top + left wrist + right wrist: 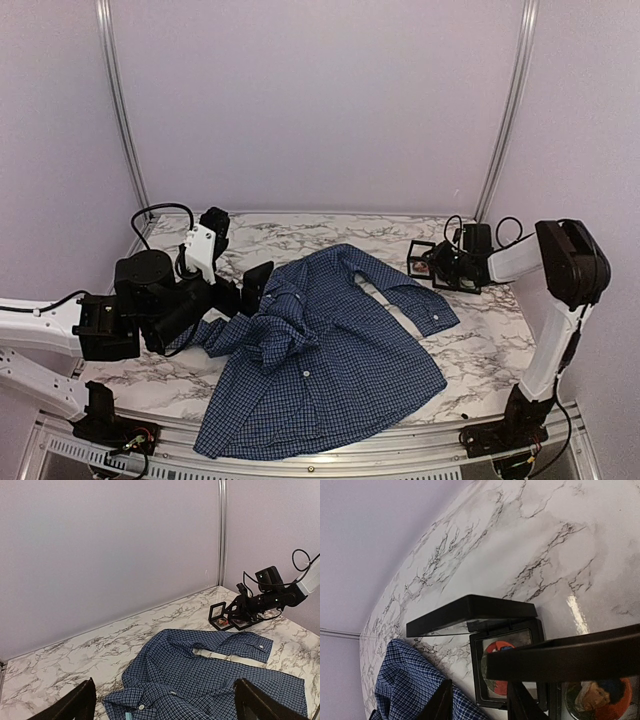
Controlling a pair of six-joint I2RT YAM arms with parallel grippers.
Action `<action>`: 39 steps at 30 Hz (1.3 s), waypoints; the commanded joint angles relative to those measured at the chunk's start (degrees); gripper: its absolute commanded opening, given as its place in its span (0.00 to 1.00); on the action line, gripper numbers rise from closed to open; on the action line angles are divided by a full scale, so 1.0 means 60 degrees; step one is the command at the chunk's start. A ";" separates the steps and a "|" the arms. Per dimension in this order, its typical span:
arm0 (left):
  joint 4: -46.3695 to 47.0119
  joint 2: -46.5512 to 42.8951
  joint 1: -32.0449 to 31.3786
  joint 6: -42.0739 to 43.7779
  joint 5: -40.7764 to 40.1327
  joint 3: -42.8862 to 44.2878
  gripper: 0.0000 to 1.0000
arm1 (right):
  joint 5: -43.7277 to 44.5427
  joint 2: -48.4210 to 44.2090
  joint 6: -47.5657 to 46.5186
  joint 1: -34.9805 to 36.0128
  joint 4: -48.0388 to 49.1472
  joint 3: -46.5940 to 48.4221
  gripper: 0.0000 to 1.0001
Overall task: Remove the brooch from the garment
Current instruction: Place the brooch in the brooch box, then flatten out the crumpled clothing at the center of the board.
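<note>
The garment (320, 350), a dark blue checked shirt, lies crumpled across the middle of the marble table (480, 340). A round red and blue brooch (496, 649) lies in an open black box (470, 612) beside the shirt's sleeve (405, 680), apart from the cloth. My right gripper (480, 705) hovers just in front of that box, jaws apart with nothing between them. From above, the right gripper (437, 268) is at the back right. My left gripper (167, 711) stands wide open over the collar (145, 700), holding nothing.
A second open black box (565, 657) stands right next to the first, holding another round piece (600, 695). Purple walls close the back and sides. Cables (505, 232) hang off the right arm.
</note>
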 commanded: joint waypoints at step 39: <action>-0.2689 0.2584 0.6695 -0.6919 0.5990 0.0164 0.64 | 0.0408 0.1404 -0.6086 0.6005 -0.5659 0.6863 0.52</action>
